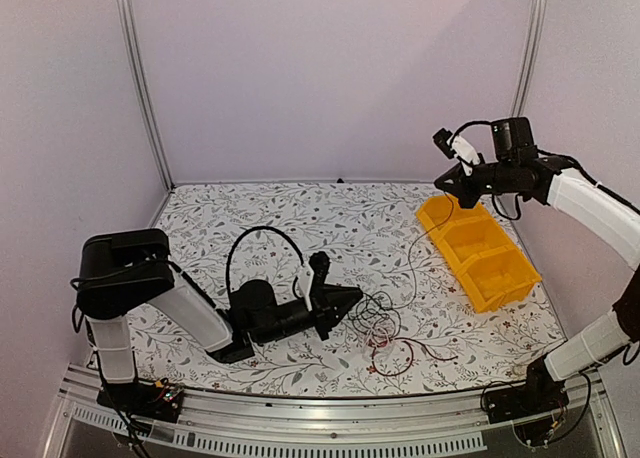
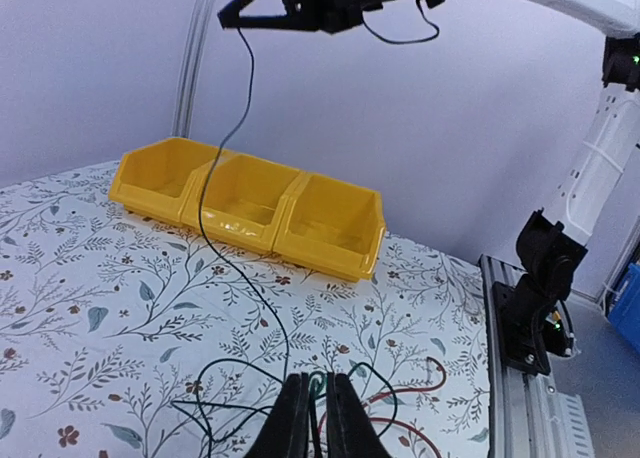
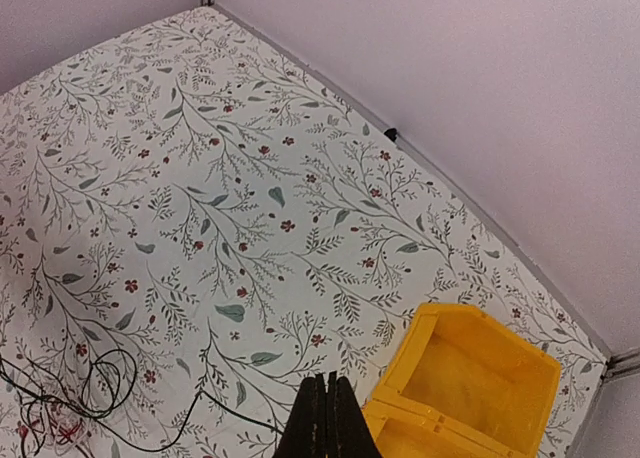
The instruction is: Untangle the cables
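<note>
The cables (image 1: 380,328) lie in a black, red and white tangle on the floral table, right of centre near the front. My left gripper (image 1: 345,300) lies low at the tangle's left edge. In the left wrist view its fingers (image 2: 290,418) are nearly closed on thin black and green strands (image 2: 322,398). My right gripper (image 1: 447,185) is raised above the yellow bin's far end and shut on one black cable (image 1: 413,253). That cable hangs down to the tangle. It also shows in the left wrist view (image 2: 222,143) and the right wrist view (image 3: 190,423).
A yellow three-compartment bin (image 1: 500,278) stands at the right side of the table, also seen in the left wrist view (image 2: 330,243) and the right wrist view (image 3: 480,378). Pale walls enclose the back and sides. An aluminium rail (image 1: 330,418) runs along the front edge.
</note>
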Robot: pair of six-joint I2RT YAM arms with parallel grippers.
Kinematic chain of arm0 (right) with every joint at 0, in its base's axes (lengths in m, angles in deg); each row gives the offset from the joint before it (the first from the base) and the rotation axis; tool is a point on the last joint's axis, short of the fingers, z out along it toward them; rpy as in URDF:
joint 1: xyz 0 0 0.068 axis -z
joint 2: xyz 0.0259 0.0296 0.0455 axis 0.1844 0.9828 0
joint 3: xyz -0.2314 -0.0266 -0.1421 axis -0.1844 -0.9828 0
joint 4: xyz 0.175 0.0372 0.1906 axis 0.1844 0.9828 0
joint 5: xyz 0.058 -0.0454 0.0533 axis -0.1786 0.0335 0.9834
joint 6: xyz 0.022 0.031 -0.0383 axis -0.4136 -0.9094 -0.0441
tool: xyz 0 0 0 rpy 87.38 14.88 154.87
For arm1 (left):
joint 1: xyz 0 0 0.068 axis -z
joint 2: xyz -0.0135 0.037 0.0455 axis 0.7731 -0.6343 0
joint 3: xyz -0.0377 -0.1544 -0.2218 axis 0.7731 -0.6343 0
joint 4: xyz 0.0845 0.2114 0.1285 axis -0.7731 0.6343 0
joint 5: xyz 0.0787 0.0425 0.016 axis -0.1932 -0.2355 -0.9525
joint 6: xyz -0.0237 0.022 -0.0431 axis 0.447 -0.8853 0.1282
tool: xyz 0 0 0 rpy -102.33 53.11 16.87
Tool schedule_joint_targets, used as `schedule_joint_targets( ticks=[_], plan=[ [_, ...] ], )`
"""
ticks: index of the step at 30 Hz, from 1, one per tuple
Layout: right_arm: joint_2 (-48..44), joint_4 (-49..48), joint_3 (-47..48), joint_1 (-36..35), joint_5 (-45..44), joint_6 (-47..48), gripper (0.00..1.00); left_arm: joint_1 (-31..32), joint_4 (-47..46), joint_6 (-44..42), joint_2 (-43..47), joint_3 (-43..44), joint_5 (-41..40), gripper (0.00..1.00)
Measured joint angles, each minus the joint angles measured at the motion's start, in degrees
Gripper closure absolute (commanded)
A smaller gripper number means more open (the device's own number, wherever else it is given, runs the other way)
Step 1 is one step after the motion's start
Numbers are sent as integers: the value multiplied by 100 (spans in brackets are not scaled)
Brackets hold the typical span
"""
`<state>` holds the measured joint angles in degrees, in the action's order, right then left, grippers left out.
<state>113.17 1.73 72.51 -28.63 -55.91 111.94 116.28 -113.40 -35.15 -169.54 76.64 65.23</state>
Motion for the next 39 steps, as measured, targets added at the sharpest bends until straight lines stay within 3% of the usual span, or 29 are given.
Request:
schedule_joint_targets(
  ticks=[5,9,15,22,34,36,39],
  plan=[
    [-59,-87,-1102,-9,-157,378,55,-2,63,-87,85,-15,-127,95],
    [-52,-81,-1128,-9,-188,807,45,-2,166,-118,83,26,-138,97],
    [-59,315,-1235,-120,402,1779,48,-9,284,-114,79,39,-240,98],
    [199,645,-2280,-1047,474,2848,45,-31,348,-66,61,39,-315,98],
    [1217,203,-2487,-1585,319,3202,37,-79,319,92,48,20,-431,98],
    [1421,105,-2487,-1681,306,3220,42,-87,306,109,48,13,-450,98],
    [1738,31,-2439,-1803,306,3244,65,-94,278,138,48,-37,-474,98]
  ],
)
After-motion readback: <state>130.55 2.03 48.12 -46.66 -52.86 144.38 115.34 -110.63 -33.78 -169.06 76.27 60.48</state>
